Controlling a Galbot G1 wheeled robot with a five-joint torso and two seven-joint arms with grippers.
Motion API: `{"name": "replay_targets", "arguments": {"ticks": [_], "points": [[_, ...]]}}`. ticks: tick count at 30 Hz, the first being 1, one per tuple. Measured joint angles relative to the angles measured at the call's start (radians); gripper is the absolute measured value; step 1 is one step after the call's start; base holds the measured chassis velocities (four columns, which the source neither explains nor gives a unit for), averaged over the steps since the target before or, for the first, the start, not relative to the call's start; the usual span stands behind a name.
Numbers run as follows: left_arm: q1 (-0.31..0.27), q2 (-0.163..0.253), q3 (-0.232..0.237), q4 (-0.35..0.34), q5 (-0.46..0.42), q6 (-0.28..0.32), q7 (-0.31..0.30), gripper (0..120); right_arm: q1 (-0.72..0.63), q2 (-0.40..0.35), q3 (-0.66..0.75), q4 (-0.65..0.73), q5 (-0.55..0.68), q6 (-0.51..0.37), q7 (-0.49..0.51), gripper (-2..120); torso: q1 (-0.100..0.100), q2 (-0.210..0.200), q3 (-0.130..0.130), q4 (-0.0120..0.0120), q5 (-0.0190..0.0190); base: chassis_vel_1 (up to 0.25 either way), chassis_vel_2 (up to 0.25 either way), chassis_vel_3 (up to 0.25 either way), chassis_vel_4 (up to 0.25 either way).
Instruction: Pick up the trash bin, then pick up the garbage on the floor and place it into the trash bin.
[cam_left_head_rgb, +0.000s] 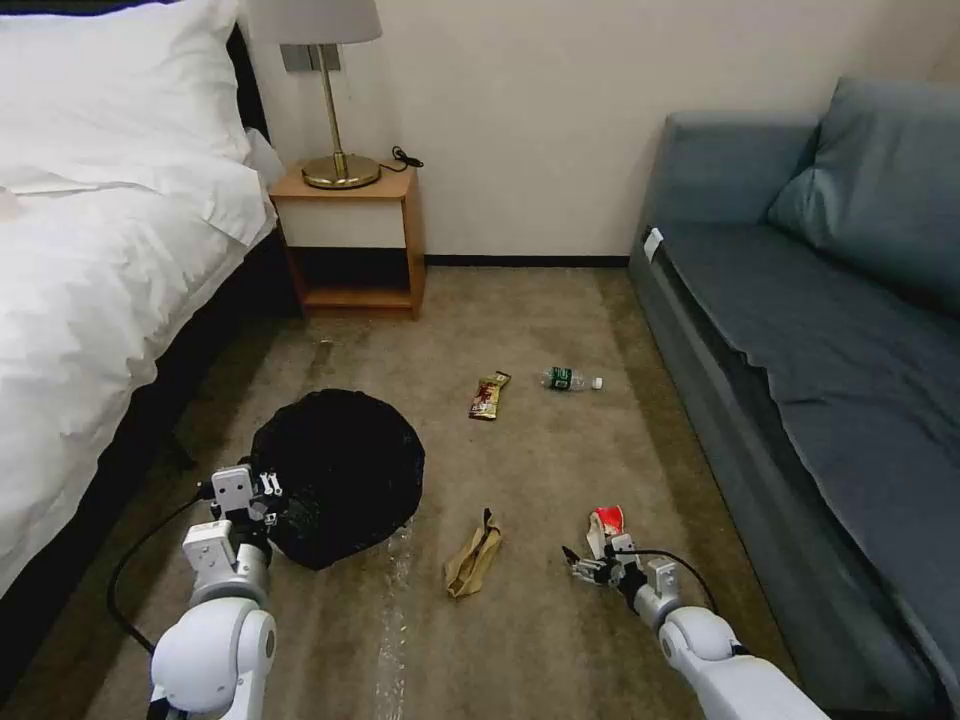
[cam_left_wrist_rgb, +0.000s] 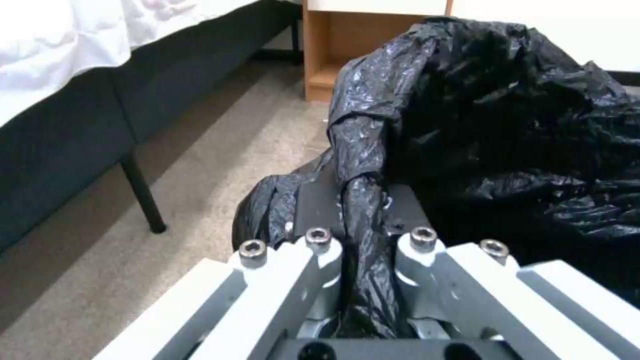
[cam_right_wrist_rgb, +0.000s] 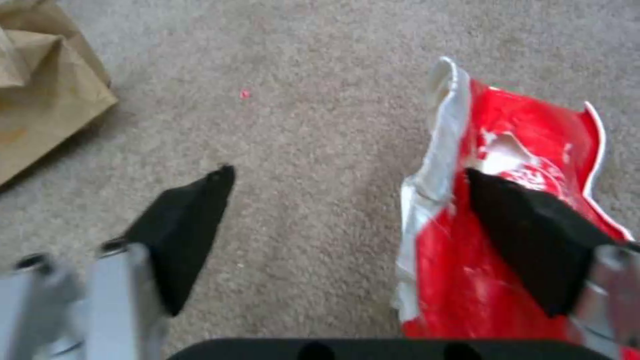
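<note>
The floor (cam_left_head_rgb: 560, 300) is soft tan carpet. On it lie a brown and gold snack wrapper (cam_left_head_rgb: 489, 395) and, just beside it, a small clear bottle (cam_left_head_rgb: 570, 379) with a green label, on its side. Nearer are a crumpled tan paper bag (cam_left_head_rgb: 474, 556) and a red and white wrapper (cam_left_head_rgb: 605, 525). A wooden nightstand (cam_left_head_rgb: 350, 245) stands by the wall.

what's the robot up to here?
Floor cleanup in a bedroom. The left gripper is shut on the black bag at the rim of the trash bin. The right gripper is down at the carpet, fingers open around the red-and-white wrapper, one finger against it. The paper bag, snack bar wrapper and bottle lie on the floor.
</note>
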Motion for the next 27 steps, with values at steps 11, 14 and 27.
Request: {"name": "replay_targets", "arguments": {"ticks": [11, 14, 27], "points": [[-0.001, 0.001, 0.008, 0.000, -0.002, 0.000, -0.005, 4, -0.004, -0.008, 0.021, -0.006, -0.003, 0.023, -0.004, 45, 0.000, 0.000, 0.000, 0.0000, 0.0002, 0.000, 0.000, 0.000, 0.000], [-0.002, 0.004, 0.007, 0.000, -0.003, 0.000, -0.006, 4, -0.006, -0.010, 0.024, -0.006, -0.003, 0.028, -0.004, 36, 0.000, 0.000, 0.000, 0.0000, 0.0001, 0.000, 0.000, 0.000, 0.000], [-0.006, 0.020, 0.011, 0.026, -0.015, -0.003, -0.009, 4, -0.012, 0.042, 0.056, -0.009, -0.050, 0.073, -0.015, 0, 0.000, 0.000, 0.000, 0.0000, 0.0003, 0.000, 0.000, 0.000, 0.000]]}}
